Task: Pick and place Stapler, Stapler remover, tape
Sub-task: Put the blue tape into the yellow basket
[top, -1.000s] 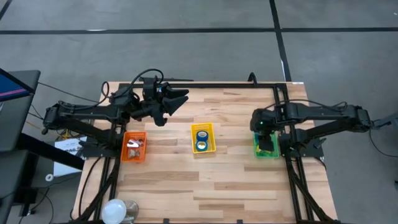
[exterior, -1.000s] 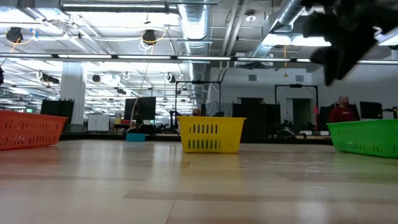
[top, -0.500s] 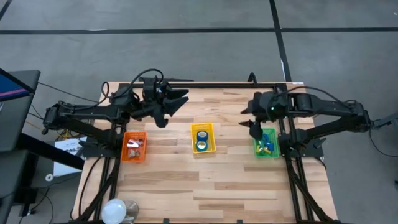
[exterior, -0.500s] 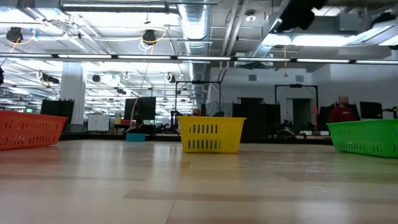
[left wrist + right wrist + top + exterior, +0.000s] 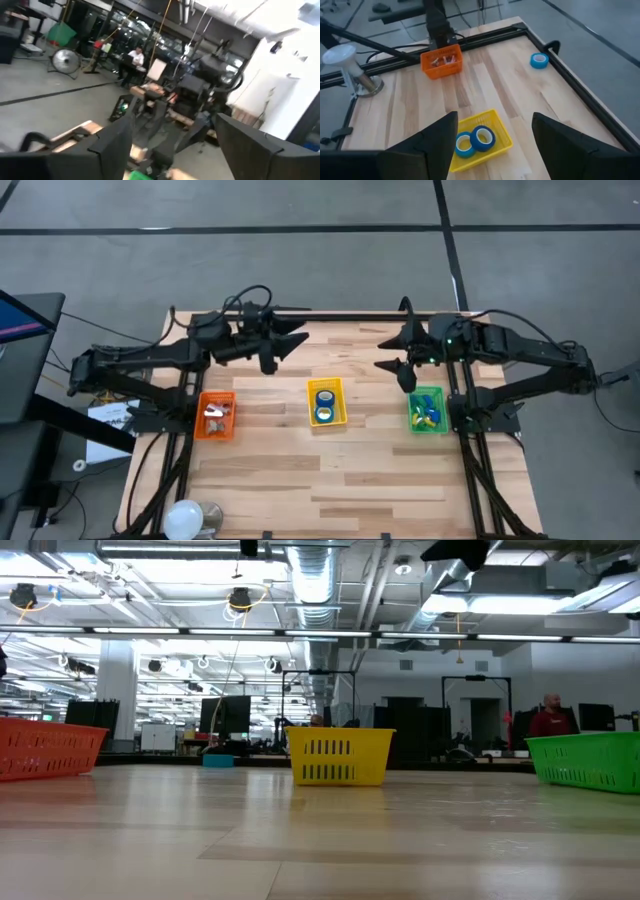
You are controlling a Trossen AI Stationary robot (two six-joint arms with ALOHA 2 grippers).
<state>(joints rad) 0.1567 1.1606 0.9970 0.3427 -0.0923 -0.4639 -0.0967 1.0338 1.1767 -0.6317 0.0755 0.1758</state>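
Both pincers hang above the table's far edge with fingers apart and empty, the left pincer (image 5: 290, 346) and the right pincer (image 5: 392, 356), while tape (image 5: 322, 403) lies in the yellow basket (image 5: 326, 420).

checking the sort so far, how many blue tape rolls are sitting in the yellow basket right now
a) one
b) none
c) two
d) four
c) two blue tape rolls lie side by side inside the yellow basket, as the right wrist view shows and the high view confirms; a third roll sits loose on the table near its edge rail, not in any basket.
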